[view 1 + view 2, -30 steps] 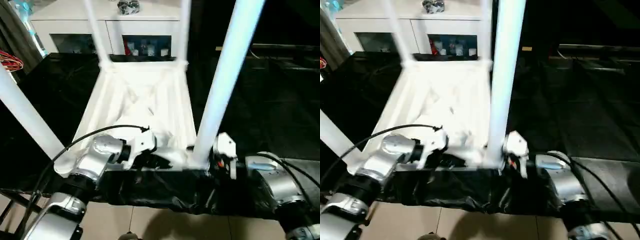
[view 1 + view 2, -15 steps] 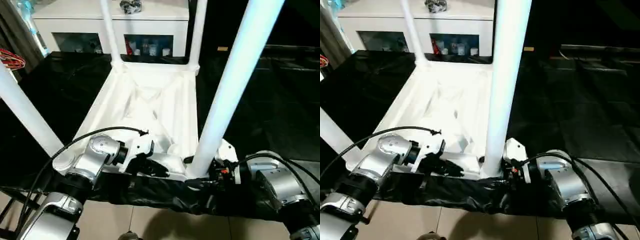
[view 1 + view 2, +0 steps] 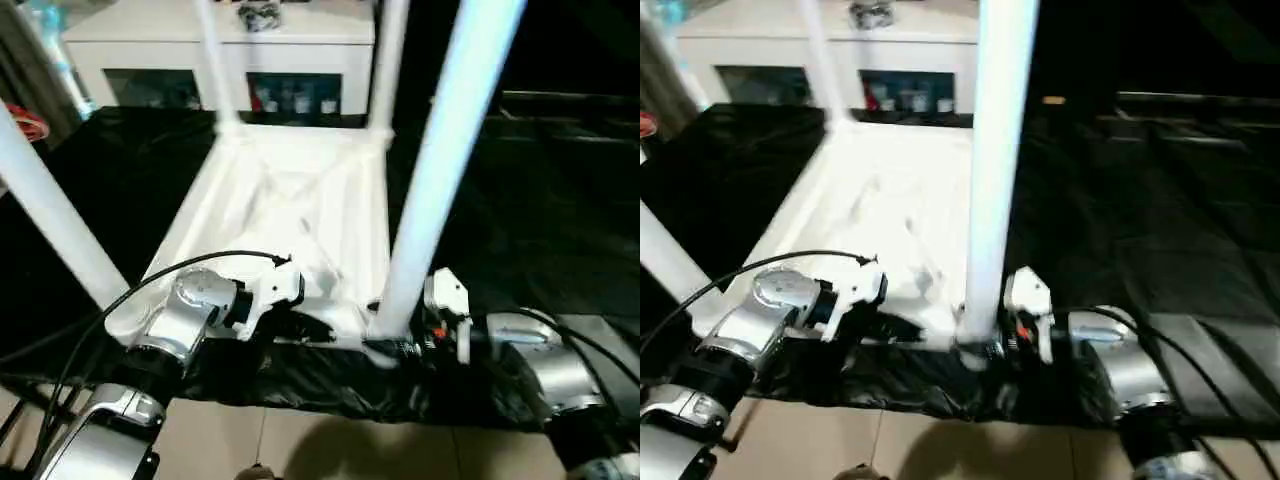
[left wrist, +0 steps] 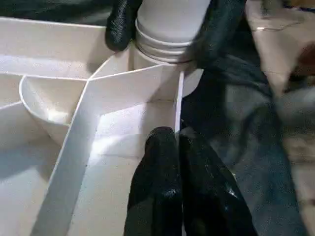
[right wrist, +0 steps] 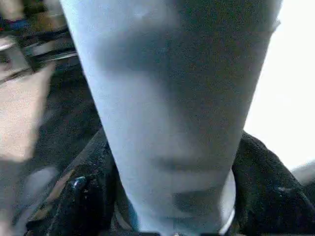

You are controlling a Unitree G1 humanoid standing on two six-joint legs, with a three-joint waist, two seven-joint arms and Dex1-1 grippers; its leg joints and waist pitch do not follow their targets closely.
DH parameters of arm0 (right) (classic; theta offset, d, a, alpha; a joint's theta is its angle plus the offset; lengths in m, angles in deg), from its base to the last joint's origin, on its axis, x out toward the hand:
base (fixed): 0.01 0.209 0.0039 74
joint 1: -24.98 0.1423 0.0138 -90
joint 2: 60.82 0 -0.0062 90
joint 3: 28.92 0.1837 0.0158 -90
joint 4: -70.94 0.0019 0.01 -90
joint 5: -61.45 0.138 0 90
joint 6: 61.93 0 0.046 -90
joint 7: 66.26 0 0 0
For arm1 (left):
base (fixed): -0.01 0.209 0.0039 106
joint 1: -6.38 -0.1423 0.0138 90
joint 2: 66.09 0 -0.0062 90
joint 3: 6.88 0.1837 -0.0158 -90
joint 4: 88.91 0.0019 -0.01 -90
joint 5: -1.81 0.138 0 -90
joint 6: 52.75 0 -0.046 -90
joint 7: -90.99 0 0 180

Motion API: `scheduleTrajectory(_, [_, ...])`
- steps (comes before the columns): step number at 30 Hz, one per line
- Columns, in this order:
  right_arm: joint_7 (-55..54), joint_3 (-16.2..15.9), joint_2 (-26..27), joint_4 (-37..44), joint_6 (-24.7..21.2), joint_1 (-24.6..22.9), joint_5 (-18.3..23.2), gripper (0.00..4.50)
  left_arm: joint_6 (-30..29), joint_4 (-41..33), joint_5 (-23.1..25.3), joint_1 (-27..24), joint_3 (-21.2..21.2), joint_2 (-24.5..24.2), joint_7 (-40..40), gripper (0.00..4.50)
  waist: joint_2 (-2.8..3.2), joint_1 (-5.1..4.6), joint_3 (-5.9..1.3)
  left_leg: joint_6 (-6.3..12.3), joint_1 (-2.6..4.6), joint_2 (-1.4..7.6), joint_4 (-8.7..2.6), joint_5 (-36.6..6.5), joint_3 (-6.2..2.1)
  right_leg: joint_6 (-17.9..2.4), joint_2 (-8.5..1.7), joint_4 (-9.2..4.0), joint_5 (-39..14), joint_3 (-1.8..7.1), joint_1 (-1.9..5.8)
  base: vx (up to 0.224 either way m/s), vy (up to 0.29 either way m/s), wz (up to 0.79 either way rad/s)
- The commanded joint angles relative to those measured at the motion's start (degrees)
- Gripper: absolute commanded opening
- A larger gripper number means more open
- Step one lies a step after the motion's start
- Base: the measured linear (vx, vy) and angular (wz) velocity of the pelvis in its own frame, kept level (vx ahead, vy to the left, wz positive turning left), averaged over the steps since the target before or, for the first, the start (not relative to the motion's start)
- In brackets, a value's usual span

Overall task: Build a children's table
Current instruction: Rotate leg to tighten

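Seating the near right leg in the upturned tabletop

My right pincer (image 4: 167, 24) is clamped on the base of the leg (image 3: 440, 160) at lower centre of the head views, I judge to steady it in its corner socket. My left pincer (image 4: 174, 152), fingers together, rests on the tabletop (image 3: 290, 200) rim, likely pinning it to the black surface (image 3: 520, 200). The tabletop lies ribs-up mid-frame, long axis running away from me; the leg stands nearly upright, tipping right.
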Motion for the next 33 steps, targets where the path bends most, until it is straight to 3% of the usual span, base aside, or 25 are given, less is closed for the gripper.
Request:
scheduleTrajectory(1, [-5.6, -3.9, 5.3, -2.4, 0.2, 1.2, -2.7, 2.65, -0.3, -0.2, 0.3, 2.9, 0.0, 4.6, -7.5, 0.0, -0.59, -0.16, -2.64, 1.1, 0.09, 1.59, -4.51, -16.7, -0.74, -7.5, -3.84, -5.37, -23.2, 2.6, 2.74, 0.0, 0.0, 0.0])
scheduleTrajectory(2, [-8.4, -3.7, 6.6, -3.6, -0.6, 1.7, -3.4, 2.64, -0.9, 0.1, 0.7, 3.2, -0.1, 5.6, -9.6, 0.0, -0.65, -0.82, -2.47, 0.75, 0.41, 1.31, -4.55, -17.7, -0.74, -7.0, -3.9, -5.76, -26.0, 2.53, 2.71, 0.0, 0.0, 0.0])
scheduleTrajectory(6, [-16.9, -3.1, 10.3, -7.2, -0.9, 3.2, -6.0, 2.64, -1.7, 0.8, 1.5, 3.9, -0.5, 8.9, -15.3, 0.0, -0.72, -1.14, -2.61, 1.0, 0.52, 1.21, -4.53, -16.9, -0.77, -5.7, -3.93, -6.06, -27.4, 2.62, 2.69, 0.0, 0.0, 0.0])
scheduleTrajectory(10, [-19.7, -2.9, 11.3, -8.3, -1.2, 3.8, -6.7, 2.64, -1.8, 1.1, 1.9, 4.0, -0.4, 9.6, -17.0, 0.0, -0.63, -1.14, -2.87, 1.86, 0.39, 1.3, -4.43, -15.0, -0.64, -7.0, -3.69, -5.51, -21.9, 2.82, 2.83, 0.0, 0.0, 0.0])
scheduleTrajectory(11, [-19.7, -2.9, 11.3, -8.3, -1.2, 3.8, -6.7, 2.64, -1.8, 1.1, 1.9, 4.0, -0.4, 9.6, -17.0, 0.0, -0.6, -0.99, -2.98, 2.57, 0.18, 1.34, -4.35, -13.4, -0.53, -7.9, -3.59, -5.13, -18.4, 2.83, 3.0, 0.0, 0.0, 0.0])
scheduleTrajectory(13, [-19.7, -2.9, 11.3, -8.3, -1.2, 3.8, -6.7, 2.64, -1.8, 1.1, 1.9, 4.0, -0.4, 9.6, -17.0, 0.0, -0.55, -0.95, -2.96, 2.77, 0.15, 1.33, -4.34, -13.3, -0.48, -8.2, -3.57, -5.09, -17.7, 2.79, 3.04, 0.0, 0.0, 0.0])
scheduleTrajectory(16, [-27.2, -0.9, 14.7, -12.1, -1.4, 6.3, -7.0, 2.99, -2.1, 1.3, 3.5, 3.9, 0.7, 12.4, -21.4, 0.0, -0.29, -1.12, -2.72, 2.17, 0.28, 1.3, -4.57, -15.1, -0.53, -7.8, -3.71, -5.47, -21.4, 2.73, 2.92, 0.0, 0.0, 0.0])
scheduleTrajectory(17, [-30.4, 0.5, 16.5, -13.9, -1.1, 7.6, -6.7, 3.36, -2.1, 1.4, 4.5, 3.8, 1.2, 14.0, -23.8, 0.0, -0.19, -1.65, -2.47, 1.09, 0.55, 1.38, -4.77, -17.0, -0.6, -7.4, -3.74, -5.78, -24.2, 2.7, 2.54, 0.0, 0.0, 0.0])
scheduleTrajectory(20, [-31.0, 1.3, 17.0, -14.6, -0.8, 8.1, -6.4, 3.45, -1.9, 1.7, 5.2, 3.9, 1.1, 14.8, -25.5, 0.0, -0.41, -1.8, -2.58, 1.03, 1.03, 1.18, -4.67, -17.9, -0.6, -6.4, -3.73, -6.32, -26.4, 2.75, 2.42, 0.0, 0.0, 0.0])
scheduleTrajectory(22, [-28.7, 0.7, 15.1, -12.8, -0.6, 6.9, -6.8, 3.57, -1.3, 2.0, 4.8, 4.0, 0.6, 13.7, -24.5, 0.0, -0.51, -1.86, -2.68, 1.87, 0.56, 1.25, -4.76, -16.8, -0.61, -6.7, -3.6, -5.99, -23.3, 2.84, 2.7, 0.0, 0.0, 0.0])
scheduleTrajectory(27, [-25.8, 0.3, 11.4, -11.2, 1.5, 5.5, -8.2, 3.57, 0.0, 2.0, 4.0, 3.9, 0.0, 11.5, -21.9, 0.0, -0.49, -1.31, -2.94, 2.96, 0.27, 1.34, -4.61, -14.2, -0.49, -7.7, -3.63, -5.49, -18.8, 2.87, 3.0, 0.0, 0.0, 0.0])
scheduleTrajectory(33, [-18.3, -0.2, 7.4, -9.1, 2.9, 4.0, -7.0, 3.57, 0.8, 0.9, 3.1, 3.0, -0.8, 8.8, -17.4, 0.0, -0.48, -0.67, -2.88, 3.81, 0.29, 1.48, -4.52, -13.7, -0.33, -8.3, -3.67, -5.38, -18.2, 2.91, 2.98, 0.0, 0.0, 0.0])
